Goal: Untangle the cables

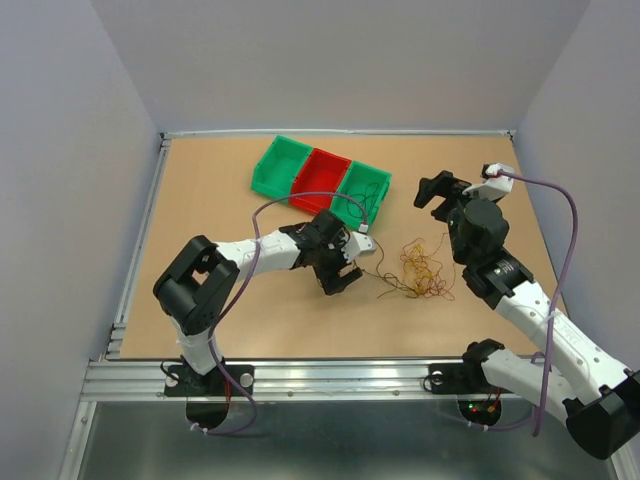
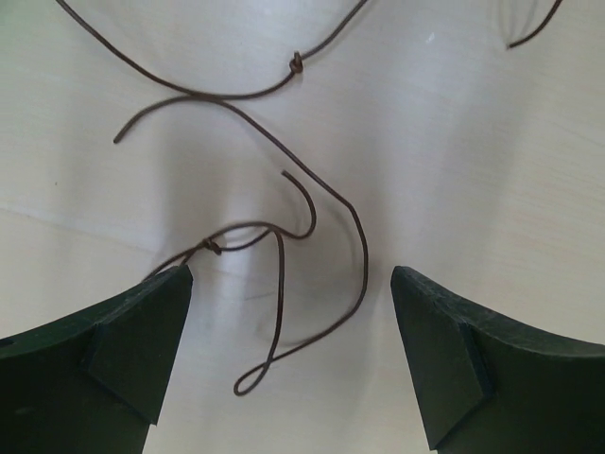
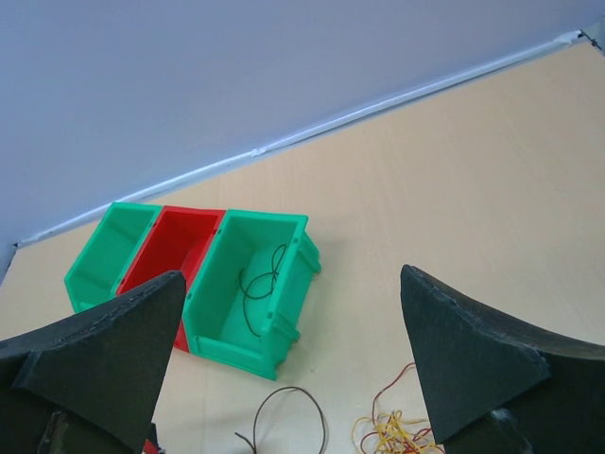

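Observation:
The cables (image 1: pixel 425 272) are a small wiry clump of orange-yellow and dark red strands on the table, right of centre. A loose dark brown strand (image 2: pixel 284 203) runs from it under my left gripper (image 1: pixel 340 280). In the left wrist view that gripper (image 2: pixel 291 359) is open just above the table, with the strand's end loop (image 2: pixel 248 383) lying between its fingers (image 2: pixel 142 350), untouched. My right gripper (image 1: pixel 432 195) hangs open and empty above the table, behind the clump. The right wrist view shows the clump's edge (image 3: pixel 397 437) and a brown strand (image 3: pixel 293 416) below that gripper (image 3: pixel 291 312).
Three small bins stand in a row at the back: green (image 1: pixel 280 165), red (image 1: pixel 320 180), green (image 1: pixel 362 192). The right green bin (image 3: pixel 284 227) holds a thin black wire (image 3: pixel 260 284). Grey walls enclose the table on three sides.

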`<state>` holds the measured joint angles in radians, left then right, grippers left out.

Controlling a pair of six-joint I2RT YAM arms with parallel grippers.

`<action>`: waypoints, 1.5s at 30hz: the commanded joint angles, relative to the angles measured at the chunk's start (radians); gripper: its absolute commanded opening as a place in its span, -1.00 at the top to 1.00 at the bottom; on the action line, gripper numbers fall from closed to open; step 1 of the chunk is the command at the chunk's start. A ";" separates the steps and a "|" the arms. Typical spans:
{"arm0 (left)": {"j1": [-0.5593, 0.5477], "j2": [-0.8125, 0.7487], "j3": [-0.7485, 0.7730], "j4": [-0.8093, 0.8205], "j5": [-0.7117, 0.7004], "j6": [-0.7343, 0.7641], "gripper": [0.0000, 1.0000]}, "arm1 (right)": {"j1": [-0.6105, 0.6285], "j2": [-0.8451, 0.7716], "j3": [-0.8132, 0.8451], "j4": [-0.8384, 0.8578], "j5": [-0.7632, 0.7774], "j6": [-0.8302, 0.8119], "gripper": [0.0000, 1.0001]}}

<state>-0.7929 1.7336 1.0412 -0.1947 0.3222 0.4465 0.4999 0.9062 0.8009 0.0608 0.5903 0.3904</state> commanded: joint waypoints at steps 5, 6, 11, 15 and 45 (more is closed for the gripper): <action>-0.045 0.104 0.074 0.014 -0.020 -0.015 -0.98 | 0.005 -0.012 -0.023 0.042 -0.014 -0.002 -1.00; -0.046 0.127 0.082 0.014 -0.026 -0.015 -0.89 | 0.005 -0.013 -0.025 0.042 -0.011 -0.002 -1.00; -0.046 0.172 0.106 -0.008 -0.057 -0.005 0.57 | 0.006 -0.033 -0.034 0.042 -0.006 -0.008 -1.00; -0.046 0.104 0.086 0.018 -0.068 -0.005 1.00 | 0.005 -0.053 -0.043 0.042 0.005 -0.015 -1.00; 0.093 0.099 0.739 -0.232 -0.164 -0.135 1.00 | 0.006 -0.078 -0.058 0.043 0.062 -0.021 -1.00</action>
<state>-0.7231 1.7481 1.6978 -0.3931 0.1905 0.3695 0.4999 0.8345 0.7525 0.0608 0.6304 0.3809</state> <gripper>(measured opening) 0.026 0.999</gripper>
